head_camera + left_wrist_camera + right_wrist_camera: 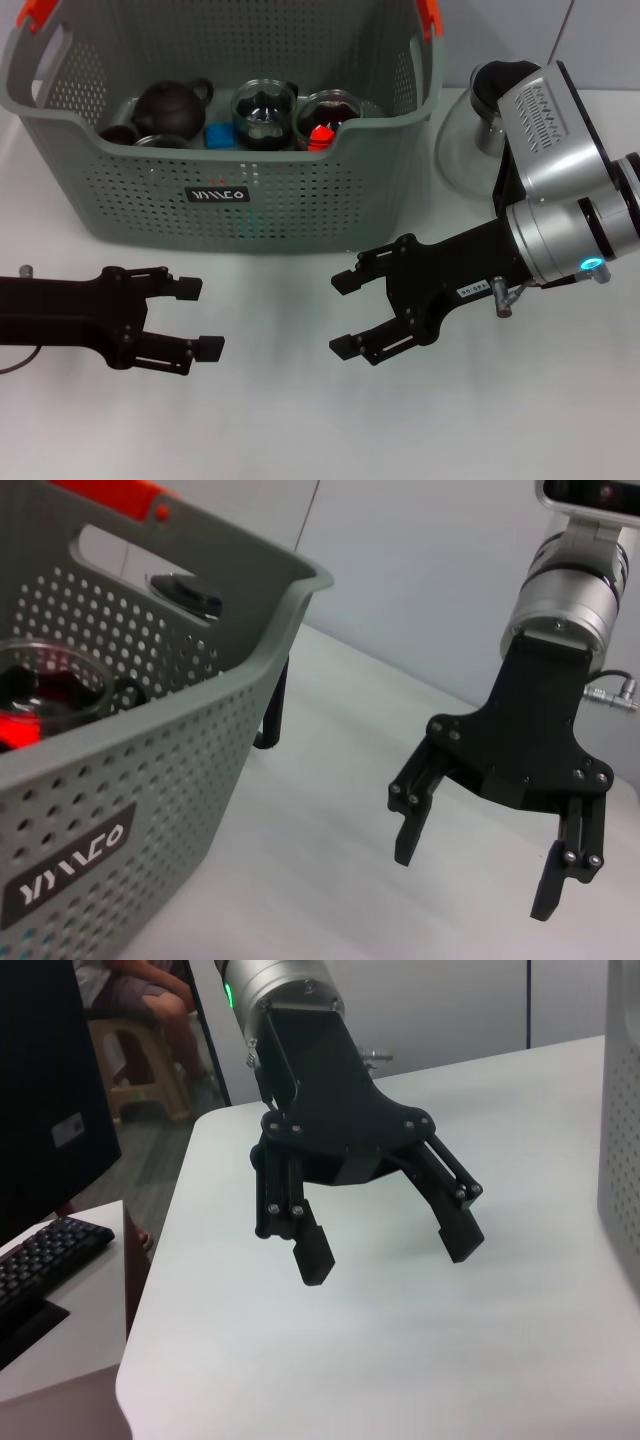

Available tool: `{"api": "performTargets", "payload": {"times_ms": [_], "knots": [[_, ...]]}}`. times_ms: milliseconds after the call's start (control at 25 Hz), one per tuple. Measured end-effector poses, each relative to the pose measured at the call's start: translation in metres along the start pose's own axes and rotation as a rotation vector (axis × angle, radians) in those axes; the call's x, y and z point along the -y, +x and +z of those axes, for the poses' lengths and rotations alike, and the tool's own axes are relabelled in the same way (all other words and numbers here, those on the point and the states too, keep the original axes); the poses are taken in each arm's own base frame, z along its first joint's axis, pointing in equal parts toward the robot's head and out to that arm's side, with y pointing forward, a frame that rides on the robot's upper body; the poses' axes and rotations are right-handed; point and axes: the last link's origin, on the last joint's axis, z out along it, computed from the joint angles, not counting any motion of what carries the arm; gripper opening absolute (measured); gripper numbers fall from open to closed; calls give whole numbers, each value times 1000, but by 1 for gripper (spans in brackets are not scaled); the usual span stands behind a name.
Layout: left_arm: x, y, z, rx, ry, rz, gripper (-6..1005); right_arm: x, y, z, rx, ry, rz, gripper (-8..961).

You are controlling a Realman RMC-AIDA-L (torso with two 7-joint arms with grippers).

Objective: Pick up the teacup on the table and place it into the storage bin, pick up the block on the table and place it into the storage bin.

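The grey-green perforated storage bin [130, 190] stands at the back of the white table. Inside it lie a dark teapot [170, 108], a blue block [219, 136], a glass teacup [265, 112] and a second glass teacup [335, 108] with a red block [320, 135] showing through it. That cup with the red glow [50, 695] also shows behind the bin wall [200, 760]. My left gripper [205, 318] [388, 1250] hovers open in front of the bin, holding nothing. My right gripper [343, 315] [480, 875] faces it, open too, nothing between its fingers.
A glass teapot with a black lid [480, 120] stands to the right of the bin, close behind my right arm. A bare strip of table lies between the two grippers. Past the table's left edge are a keyboard [40, 1260] and a seated person [140, 990].
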Motion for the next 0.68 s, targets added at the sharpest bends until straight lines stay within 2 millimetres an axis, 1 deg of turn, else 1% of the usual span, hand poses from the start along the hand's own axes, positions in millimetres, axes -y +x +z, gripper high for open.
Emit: {"api": "performTargets", "payload": {"times_ms": [680], "knots": [[4,-12,3,49,24,-38,952,0,0,1,-8,0,-3,832]]}}
